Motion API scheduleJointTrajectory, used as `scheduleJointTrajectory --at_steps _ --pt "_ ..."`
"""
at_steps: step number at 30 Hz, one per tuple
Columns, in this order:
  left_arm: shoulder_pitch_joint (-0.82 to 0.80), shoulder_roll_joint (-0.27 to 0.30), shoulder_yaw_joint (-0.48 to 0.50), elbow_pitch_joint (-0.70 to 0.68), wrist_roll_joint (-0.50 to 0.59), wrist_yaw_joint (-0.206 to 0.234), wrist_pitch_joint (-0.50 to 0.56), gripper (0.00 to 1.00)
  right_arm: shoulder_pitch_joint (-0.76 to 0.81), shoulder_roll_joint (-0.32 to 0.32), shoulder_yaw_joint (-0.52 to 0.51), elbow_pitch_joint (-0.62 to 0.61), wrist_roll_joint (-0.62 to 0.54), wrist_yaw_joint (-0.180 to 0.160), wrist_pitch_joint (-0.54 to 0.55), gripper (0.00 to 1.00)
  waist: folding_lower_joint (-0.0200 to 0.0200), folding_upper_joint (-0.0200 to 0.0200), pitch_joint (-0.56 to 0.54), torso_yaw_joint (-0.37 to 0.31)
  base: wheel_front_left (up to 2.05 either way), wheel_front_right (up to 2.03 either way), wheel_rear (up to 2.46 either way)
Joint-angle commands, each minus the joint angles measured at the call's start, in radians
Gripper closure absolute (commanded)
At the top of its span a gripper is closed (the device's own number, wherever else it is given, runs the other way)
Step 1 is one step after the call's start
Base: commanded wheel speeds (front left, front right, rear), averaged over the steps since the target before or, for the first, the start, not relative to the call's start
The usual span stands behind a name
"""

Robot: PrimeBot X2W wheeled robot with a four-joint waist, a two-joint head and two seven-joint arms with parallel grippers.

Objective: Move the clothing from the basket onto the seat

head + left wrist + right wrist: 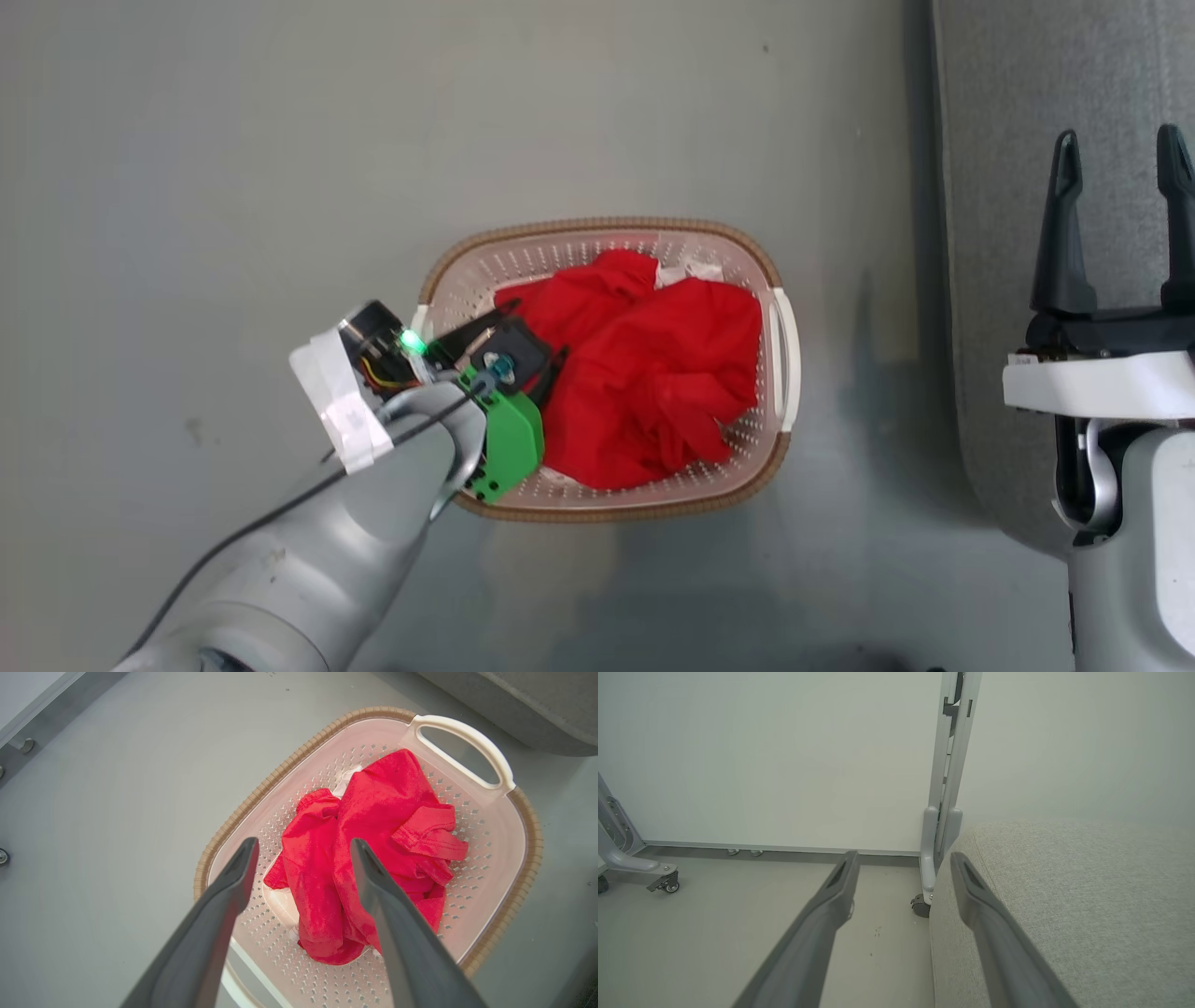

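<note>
Logging clothing (644, 373): red heap inside basket (597, 227), head-view centre. We found left gripper (303, 844) spread wide, empty, at heap's left edge, fingers aimed rightward into it; left arm nearer. Right gripper (1120, 154) also spread, empty, above seat (1008, 187), far right.

Plain grey floor (280, 140), few small dark specks. Pale wall (784, 742) behind, dark skirting strip (794, 852) along base. Upright grey metal post (948, 765) against wall, small caster (920, 905) at foot. Second castered frame leg (626, 861) far left.
</note>
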Motion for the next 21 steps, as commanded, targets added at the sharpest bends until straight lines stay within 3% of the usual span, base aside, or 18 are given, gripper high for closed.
scheduleJointTrajectory --at_steps 1,6,12,21 --pt "-0.036 0.002 -0.010 0.027 0.013 -0.002 0.005 0.00 -0.025 0.004 0.001 -0.010 -0.004 0.000 -0.003 0.00 -0.0002 0.0000 0.114 -0.038 0.00 0.00 0.00" --pt "-0.086 -0.004 -0.046 0.095 0.006 -0.002 0.041 0.00 -0.061 0.012 0.017 -0.023 -0.002 0.000 -0.003 0.00 -0.0002 0.0000 0.182 -0.074 0.00 0.00 0.00" --pt "-0.088 -0.004 -0.133 0.076 -0.064 -0.002 0.100 0.00 -0.090 0.018 0.022 -0.012 0.008 0.000 -0.003 0.00 -0.0002 0.0000 0.232 -0.109 0.00 0.00 0.00" --pt "-0.165 0.004 -0.205 0.128 -0.087 -0.002 0.090 0.00 -0.120 0.018 0.023 -0.006 0.061 0.000 -0.003 0.00 -0.0002 0.0000 0.281 -0.140 0.00 0.00 0.00"
